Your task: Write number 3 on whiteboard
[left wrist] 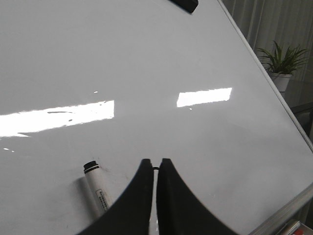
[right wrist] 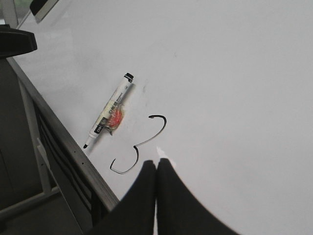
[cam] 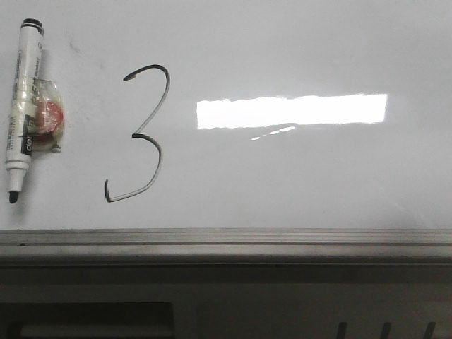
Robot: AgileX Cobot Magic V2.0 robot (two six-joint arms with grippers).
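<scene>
The number 3 (cam: 136,134) is drawn in thin black line on the left part of the whiteboard (cam: 296,176), above its grey rail (cam: 226,236). It also shows in the right wrist view (right wrist: 134,147). A white uncapped marker (cam: 25,99) lies against the board left of the 3, tip down, with tape and a red patch on its side. My left gripper (left wrist: 156,164) is shut and empty over the board (left wrist: 146,49), the marker (left wrist: 95,188) beside it. My right gripper (right wrist: 156,164) is shut and empty just right of the 3. Neither gripper shows in the front view.
A bright glare strip (cam: 293,111) lies right of the 3. A dark eraser (left wrist: 185,5) sits at the board's far edge. A potted plant (left wrist: 281,61) stands beyond the board. A grey frame (right wrist: 44,161) runs below the rail.
</scene>
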